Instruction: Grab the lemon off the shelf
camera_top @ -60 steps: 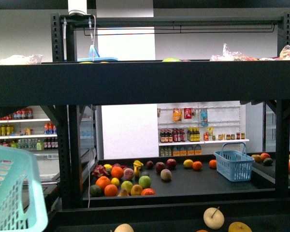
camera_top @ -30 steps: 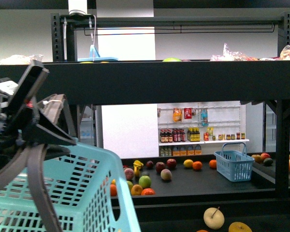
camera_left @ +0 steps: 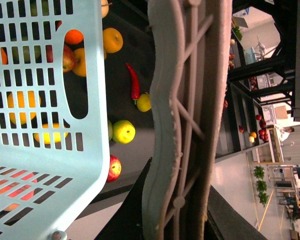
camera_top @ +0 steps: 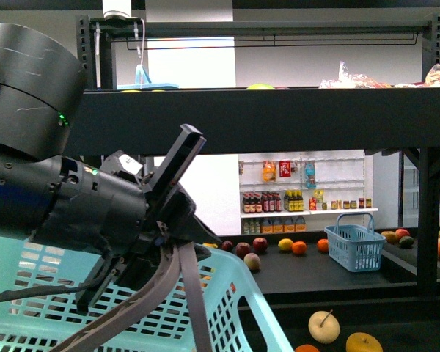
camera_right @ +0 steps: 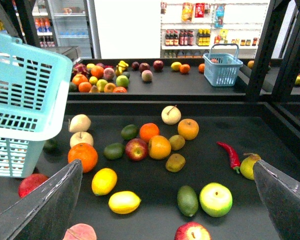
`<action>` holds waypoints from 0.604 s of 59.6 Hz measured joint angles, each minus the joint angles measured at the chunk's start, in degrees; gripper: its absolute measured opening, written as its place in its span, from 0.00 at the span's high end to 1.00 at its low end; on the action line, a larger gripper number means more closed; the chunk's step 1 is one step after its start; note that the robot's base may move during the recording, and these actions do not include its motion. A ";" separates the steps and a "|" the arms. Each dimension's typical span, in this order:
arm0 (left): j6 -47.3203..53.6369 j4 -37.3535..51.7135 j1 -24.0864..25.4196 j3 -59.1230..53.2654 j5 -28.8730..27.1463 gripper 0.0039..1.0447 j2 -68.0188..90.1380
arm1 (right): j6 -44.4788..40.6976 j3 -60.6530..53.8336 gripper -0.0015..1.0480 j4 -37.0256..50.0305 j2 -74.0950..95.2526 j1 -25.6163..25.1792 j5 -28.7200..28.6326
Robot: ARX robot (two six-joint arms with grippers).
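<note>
Lemon (camera_right: 124,202) lies on dark shelf (camera_right: 215,125) board among loose fruit, just beside yellow-orange fruit (camera_right: 104,181). Right gripper (camera_right: 167,166) spread wide, empty. Left gripper (camera_top: 165,220) clamped on basket handle (camera_left: 182,125). Lemon likely firm, light, glossy and slippery; pinch across short middle

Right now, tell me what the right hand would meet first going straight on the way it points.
The open right hand would likely meet the orange or the brownish fruit beside it on the shelf; depth is unclear, so which comes first is uncertain.
</note>
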 joint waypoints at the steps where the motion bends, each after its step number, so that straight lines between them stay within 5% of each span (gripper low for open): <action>1: -0.02 0.04 -0.22 0.17 -0.04 0.87 0.17 | -0.02 0.00 0.02 0.00 0.00 0.00 0.00; 19: 0.11 0.13 -2.64 1.66 -2.32 0.87 2.21 | 0.09 0.02 0.02 -0.09 0.09 0.02 0.22; 26: 0.26 0.13 -2.62 1.68 -2.80 0.87 2.25 | 4.85 6.95 0.02 -11.61 16.44 -2.14 3.98; 36: 0.46 0.13 -2.64 1.75 -2.71 0.87 2.32 | -3.37 15.65 0.02 12.28 56.96 -7.96 -6.71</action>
